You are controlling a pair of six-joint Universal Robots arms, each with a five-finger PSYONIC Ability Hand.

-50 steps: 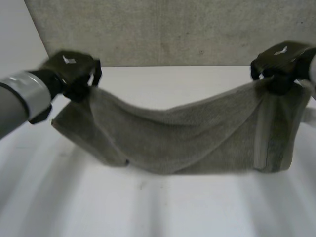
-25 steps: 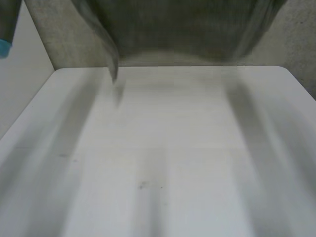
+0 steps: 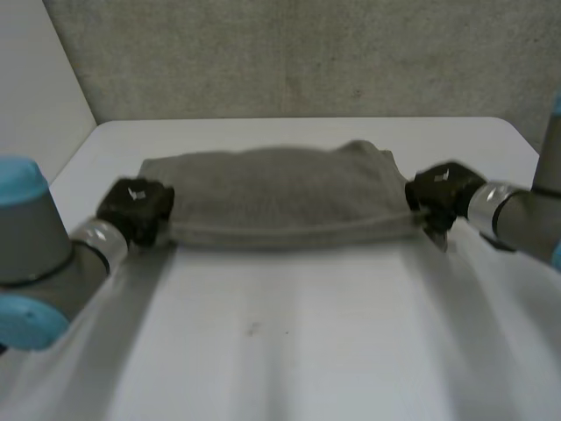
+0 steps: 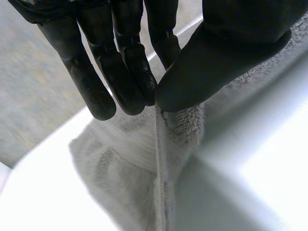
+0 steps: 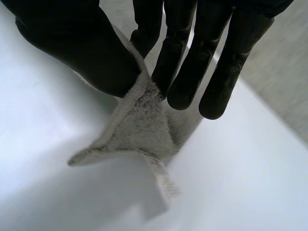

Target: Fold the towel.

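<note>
1. I can read no word, brand name, number or sign anywhere.
2. A narrow white tag (image 5: 162, 179) hangs from the corner of the towel (image 5: 137, 130) that my right hand (image 5: 192, 57) pinches between thumb and fingers. The tag is the only label I see. Its face is too blurred to tell whether anything is printed on it.
3. In the head view, a small white mark (image 3: 134, 194) sits on the back of my left hand (image 3: 138, 213). It is only a pale patch, with no letters I can make out.
4. A similar white mark (image 3: 443, 174) sits on the back of my right hand, and it is just as unreadable.
</note>
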